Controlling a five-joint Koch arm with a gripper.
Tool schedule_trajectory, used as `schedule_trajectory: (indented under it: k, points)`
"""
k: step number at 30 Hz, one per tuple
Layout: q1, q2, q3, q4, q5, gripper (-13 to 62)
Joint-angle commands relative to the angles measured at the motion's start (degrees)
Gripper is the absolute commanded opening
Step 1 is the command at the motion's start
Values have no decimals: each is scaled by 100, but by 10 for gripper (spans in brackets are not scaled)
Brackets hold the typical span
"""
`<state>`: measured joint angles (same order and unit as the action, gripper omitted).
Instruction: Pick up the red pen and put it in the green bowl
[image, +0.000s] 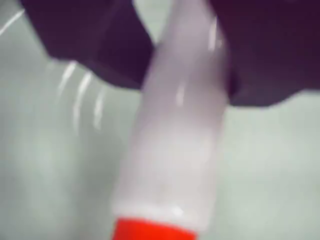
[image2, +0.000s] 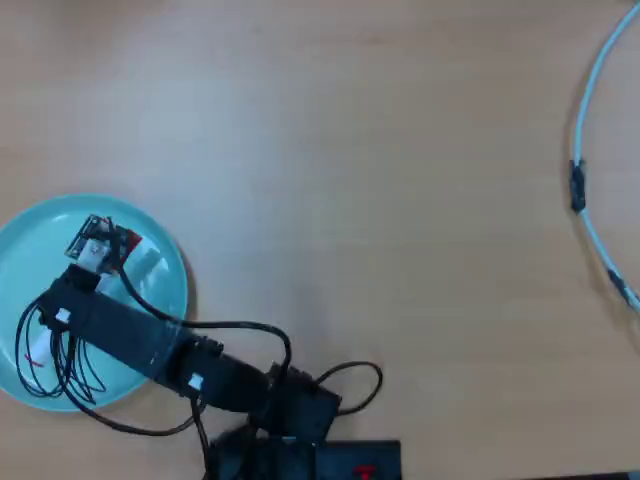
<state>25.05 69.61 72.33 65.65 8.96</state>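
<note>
Red pen (image: 175, 150) sits clamped in your hand (image: 192, 75), hanging over the green bowl (image2: 160, 290) at the desk's (image2: 380, 180) eight o'clock. Lower it until it nearly touches the bowl, then release gently so it can't roll out.

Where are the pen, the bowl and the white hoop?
Pen (image: 175, 150): wrist view, on the white barrel above the red cap.
Bowl (image2: 40, 235): overhead view, on bare dish near the upper left rim.
White hoop (image2: 583, 110): overhead view, on its curved band at right.
</note>
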Motion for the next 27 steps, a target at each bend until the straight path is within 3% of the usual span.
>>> schedule_trajectory:
  k: [1,7,27]
  points:
    - [-70,62,-580,-352,35,-34]
    - [-70,62,-536,-352,35,76]
    - [-149,-97,-562,-387,659,85]
